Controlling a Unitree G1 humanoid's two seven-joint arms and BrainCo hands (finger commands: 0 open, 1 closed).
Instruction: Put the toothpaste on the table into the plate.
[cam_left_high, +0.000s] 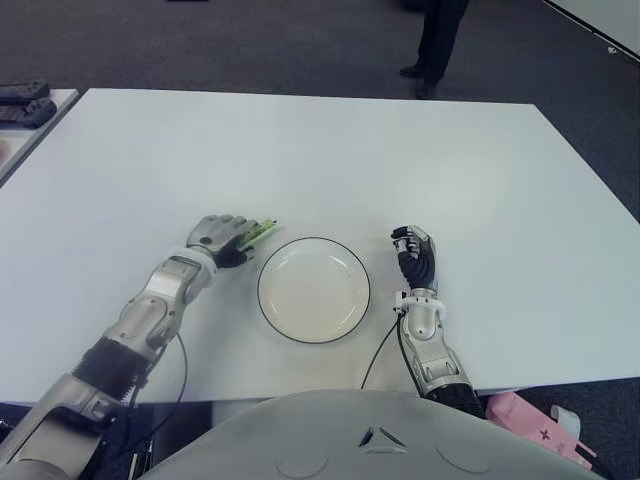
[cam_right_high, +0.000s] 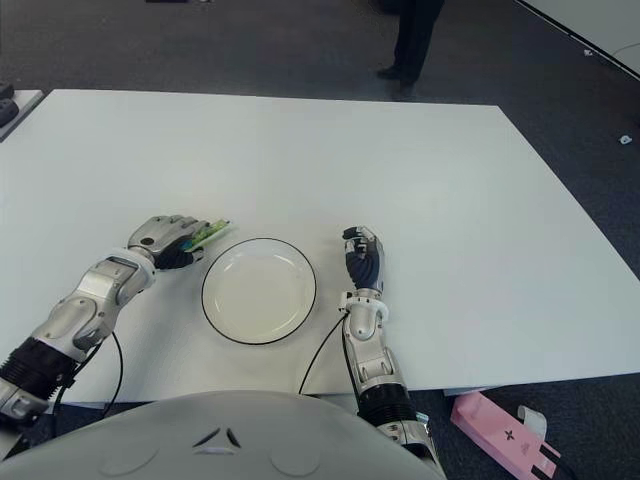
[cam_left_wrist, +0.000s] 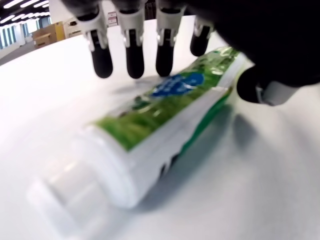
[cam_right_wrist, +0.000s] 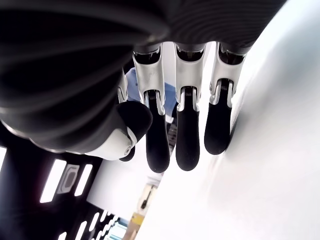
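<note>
A green and white toothpaste tube (cam_left_wrist: 165, 110) lies flat on the white table (cam_left_high: 330, 160), its white cap pointing back toward the palm. My left hand (cam_left_high: 222, 238) covers its cap end just left of the plate; the fingers (cam_left_wrist: 132, 47) reach over the tube and the thumb (cam_left_wrist: 255, 85) stands beside it, not clamped on it. In the eye views the tube (cam_left_high: 262, 232) sticks out toward the plate's rim. The round white plate (cam_left_high: 313, 289) with a dark rim holds nothing. My right hand (cam_left_high: 412, 250) shows just right of the plate, fingers (cam_right_wrist: 185, 145) relaxed and holding nothing.
A person's dark legs (cam_left_high: 435, 50) stand beyond the table's far edge. Dark objects (cam_left_high: 25, 100) lie on a side table at the far left. A pink box (cam_left_high: 520, 415) sits on the floor by the near right corner. A cable (cam_left_high: 380, 350) runs below the plate.
</note>
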